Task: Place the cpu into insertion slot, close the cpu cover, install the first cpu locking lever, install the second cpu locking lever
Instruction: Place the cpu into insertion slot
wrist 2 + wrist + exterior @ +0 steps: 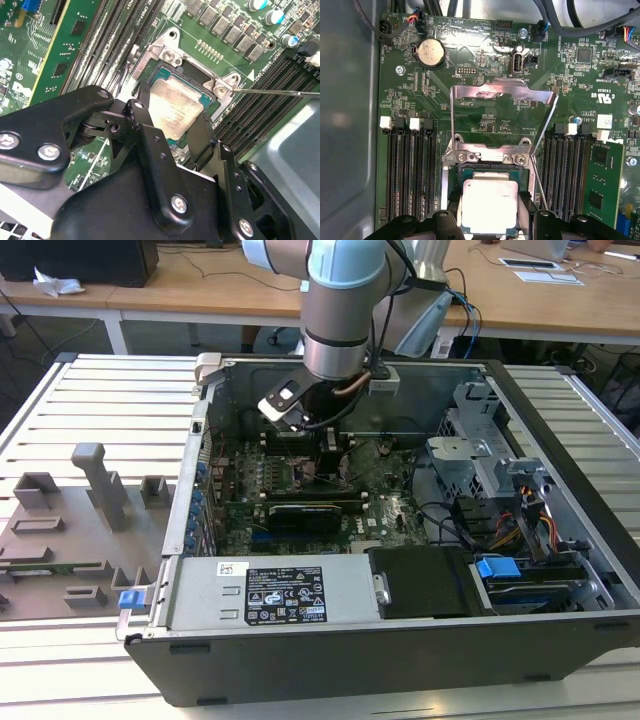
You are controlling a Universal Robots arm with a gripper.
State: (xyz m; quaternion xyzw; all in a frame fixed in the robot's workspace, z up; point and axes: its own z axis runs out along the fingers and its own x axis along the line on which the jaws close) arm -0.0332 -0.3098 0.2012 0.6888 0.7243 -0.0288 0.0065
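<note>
Mostly hidden insertion slot (pixel 470 172); end effector (pixel 172 112) grips cpu (pixel 490 207).

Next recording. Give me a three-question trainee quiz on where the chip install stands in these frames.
1. True or false: the cpu cover is shut over the cpu.
2. The gripper is shut: A) on the cpu cover; B) on the cpu; C) on nothing.
3. Name the part that the cpu sits at.
Key: 1 false, the cover stands open; 2 B; 3 the insertion slot.
</note>
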